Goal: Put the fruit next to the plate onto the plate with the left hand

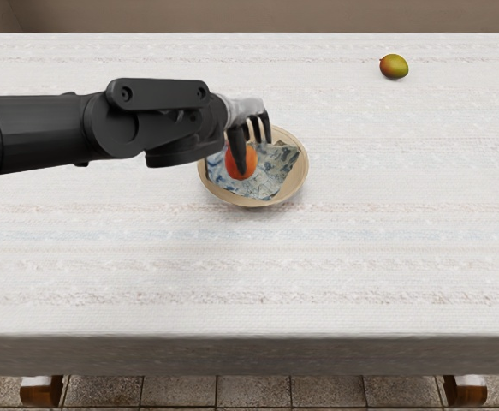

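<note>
Left hand [246, 122]: fingers curled down, gripping fruit [232, 163] directly beneath palm, over plate [299, 174] below. Fruit: small, round, smooth-skinned; judged light, firm, prone to slip or roll. Hold: opposing sides, widest part.

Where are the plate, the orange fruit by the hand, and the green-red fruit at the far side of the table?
plate [303, 175], head view, on its tan rim at the right.
orange fruit [251, 165], head view, on its visible right side.
green-red fruit [394, 66], head view, on its middle.
</note>
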Controlling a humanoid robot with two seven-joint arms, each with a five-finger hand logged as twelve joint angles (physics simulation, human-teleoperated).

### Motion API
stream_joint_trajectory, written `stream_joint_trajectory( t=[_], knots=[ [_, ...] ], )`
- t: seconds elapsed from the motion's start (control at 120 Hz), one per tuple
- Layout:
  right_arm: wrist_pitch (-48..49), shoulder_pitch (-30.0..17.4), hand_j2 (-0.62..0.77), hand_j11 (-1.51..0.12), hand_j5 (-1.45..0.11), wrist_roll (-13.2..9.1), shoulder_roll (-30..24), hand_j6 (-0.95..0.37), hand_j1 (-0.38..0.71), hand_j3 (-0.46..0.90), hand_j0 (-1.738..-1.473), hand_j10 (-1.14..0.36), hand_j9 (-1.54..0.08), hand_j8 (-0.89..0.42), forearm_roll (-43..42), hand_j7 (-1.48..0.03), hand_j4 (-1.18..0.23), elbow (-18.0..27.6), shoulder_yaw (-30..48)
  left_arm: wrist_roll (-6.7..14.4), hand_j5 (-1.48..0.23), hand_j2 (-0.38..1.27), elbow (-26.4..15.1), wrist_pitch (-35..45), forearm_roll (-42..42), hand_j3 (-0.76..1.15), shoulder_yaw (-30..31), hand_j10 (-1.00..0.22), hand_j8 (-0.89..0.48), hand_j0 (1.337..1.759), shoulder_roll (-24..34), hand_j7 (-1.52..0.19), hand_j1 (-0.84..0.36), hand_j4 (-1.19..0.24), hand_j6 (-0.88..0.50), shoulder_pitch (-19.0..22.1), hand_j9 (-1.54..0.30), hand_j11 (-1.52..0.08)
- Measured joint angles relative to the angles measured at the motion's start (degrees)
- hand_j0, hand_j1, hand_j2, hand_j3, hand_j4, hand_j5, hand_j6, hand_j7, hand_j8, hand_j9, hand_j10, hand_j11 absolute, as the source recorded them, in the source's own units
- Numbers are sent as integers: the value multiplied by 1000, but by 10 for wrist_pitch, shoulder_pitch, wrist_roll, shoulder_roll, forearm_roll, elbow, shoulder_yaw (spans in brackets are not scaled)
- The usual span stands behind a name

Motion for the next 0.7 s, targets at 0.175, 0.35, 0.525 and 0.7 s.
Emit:
stream_joint_trajectory(
  t=[0.175,0.35,0.525,0.7],
  knots=[
    [0,0,-7,-45,-45,0,0,-35,-307,0,-1658,-35,-45,-35,0,-45,-35,0,0,0,-514,96,2,1,-1,0,-9,-348,-322,1657,0,-509,-53,-380,-344,1,-504,-507],
    [0,0,-7,-45,-45,0,0,-35,-307,0,-1658,-35,-45,-35,0,-45,-35,0,0,0,-407,70,5,-5,0,0,-46,-293,-282,1658,0,-405,5,-307,-292,7,-402,-404],
    [0,0,-7,-45,-45,0,0,-35,-308,0,-1658,-35,-45,-35,0,-45,-35,0,0,1,-360,59,3,-95,1,0,-126,-269,-265,1658,21,-359,30,-275,-269,31,-358,-359],
    [0,0,-7,-45,-45,0,0,-35,-308,0,-1658,-35,-45,-35,0,-45,-35,0,0,1,-340,54,-6,-204,-1,0,-217,-259,-257,1658,97,-340,41,-261,-259,70,-339,-339]
  ],
)
